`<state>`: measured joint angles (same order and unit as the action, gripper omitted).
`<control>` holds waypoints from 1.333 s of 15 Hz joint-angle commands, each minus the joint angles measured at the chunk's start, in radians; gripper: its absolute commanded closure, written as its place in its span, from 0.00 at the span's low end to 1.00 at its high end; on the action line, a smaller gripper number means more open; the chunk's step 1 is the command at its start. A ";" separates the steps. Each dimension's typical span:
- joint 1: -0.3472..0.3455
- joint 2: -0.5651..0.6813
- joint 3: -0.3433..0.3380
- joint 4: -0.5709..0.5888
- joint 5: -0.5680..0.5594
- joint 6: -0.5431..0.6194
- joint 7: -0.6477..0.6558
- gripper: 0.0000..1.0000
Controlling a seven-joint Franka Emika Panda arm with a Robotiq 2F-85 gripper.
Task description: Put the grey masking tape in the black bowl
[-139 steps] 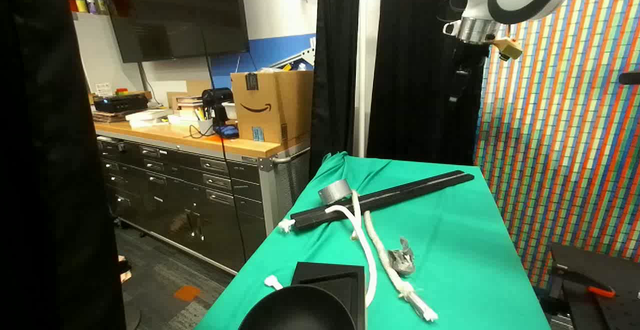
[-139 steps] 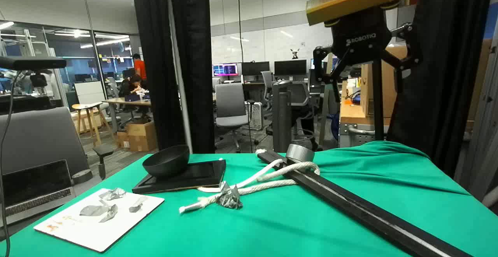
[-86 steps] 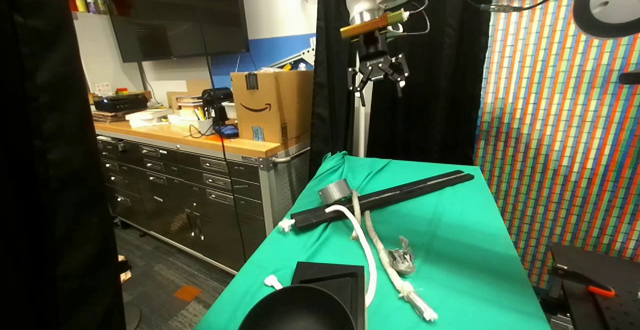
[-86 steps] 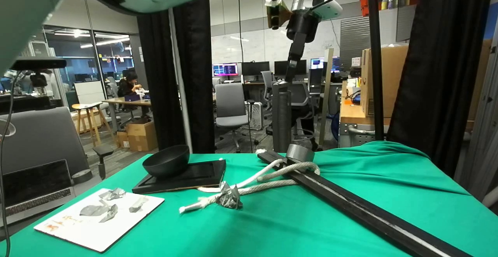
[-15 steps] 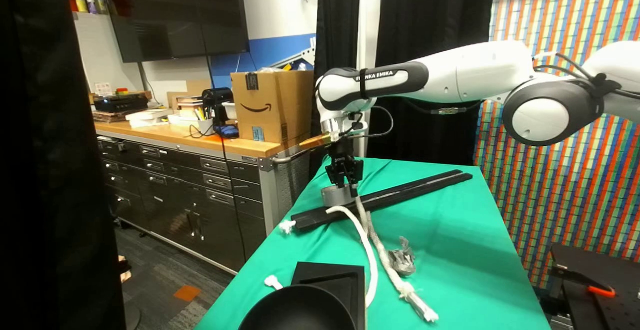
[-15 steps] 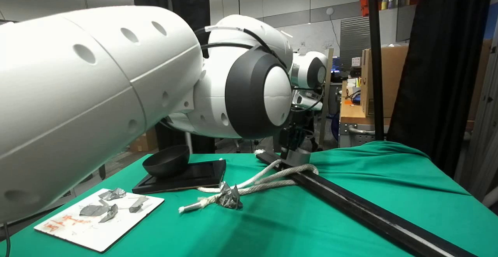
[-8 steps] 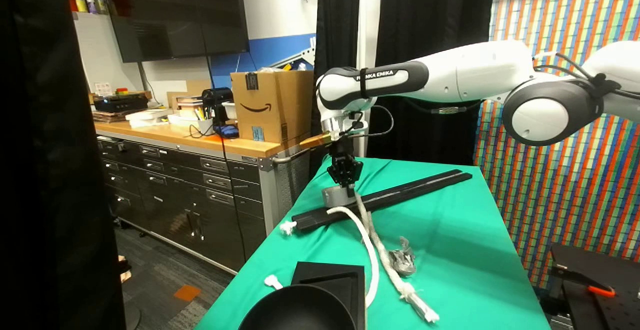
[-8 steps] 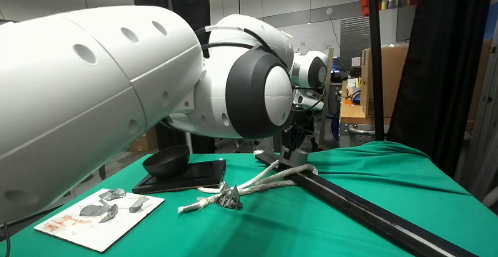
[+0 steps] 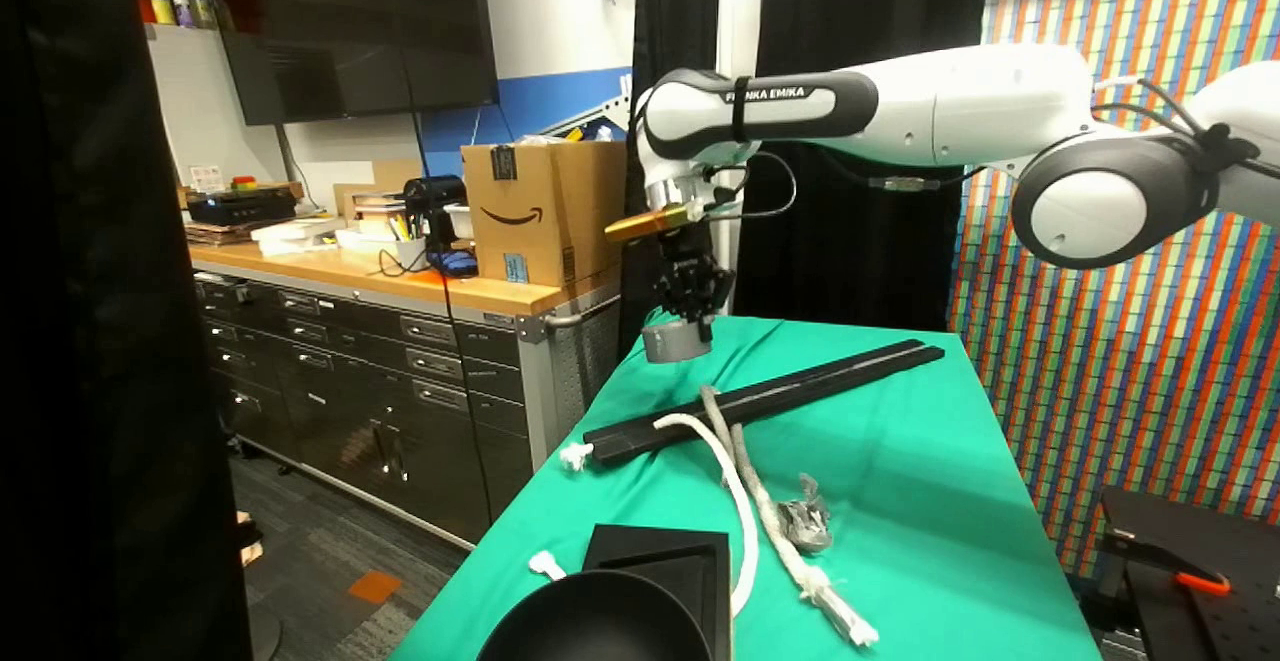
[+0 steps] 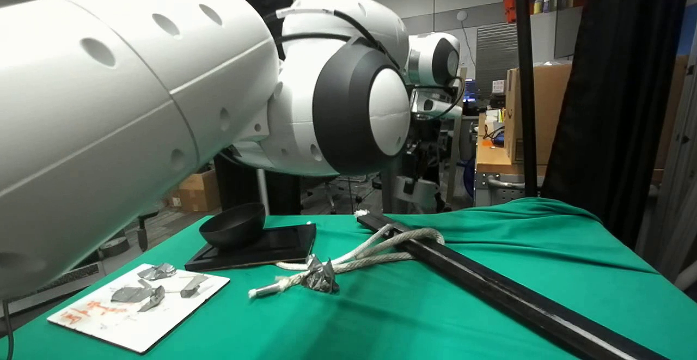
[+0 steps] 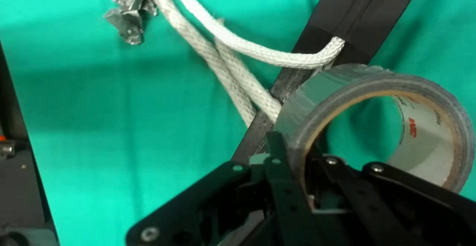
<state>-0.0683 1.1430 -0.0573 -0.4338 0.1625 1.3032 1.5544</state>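
Observation:
The grey masking tape (image 11: 323, 89) is held in the air, its ring tipped toward the camera in the wrist view. My gripper (image 11: 295, 149) is shut on the tape's wall, one finger inside the ring and one outside. In both exterior views the tape (image 9: 672, 344) (image 10: 420, 192) hangs above the far end of the green table, apart from the stick below. The black bowl (image 9: 600, 626) (image 10: 234, 226) stands at the opposite end, tilted on a black tray. The wrist view does not show the bowl.
A long black stick (image 10: 490, 278) crosses the green cloth, with white rope (image 9: 745, 531) lying over it. Crumpled grey tape (image 9: 804, 519) sits against the rope. A black tray (image 10: 294, 245) bears the bowl. Beside it lies a white square board (image 10: 130, 333) with grey scraps.
The fingers have closed on the tape's wall over the last second. Gripper and tape have then risen together off the stick; the rope has shifted slightly and the bowl stands as before.

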 commanded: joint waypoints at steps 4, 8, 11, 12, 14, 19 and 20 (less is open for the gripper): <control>0.059 -0.192 0.002 -0.003 -0.117 -0.175 -0.309 0.93; 0.144 -0.245 -0.003 -0.003 -0.172 -0.213 -0.459 0.93; 0.211 -0.260 -0.008 -0.002 -0.220 -0.218 -0.574 0.93; 0.233 -0.260 -0.011 -0.001 -0.238 -0.213 -0.615 0.93; 0.271 -0.257 -0.019 0.004 -0.278 -0.199 -0.700 0.93; 0.324 -0.252 -0.024 0.009 -0.324 -0.179 -0.849 0.93; 0.327 -0.254 -0.021 0.009 -0.319 -0.178 -0.867 0.93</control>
<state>0.2417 0.9077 -0.0685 -0.4252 -0.1412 1.1102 0.7638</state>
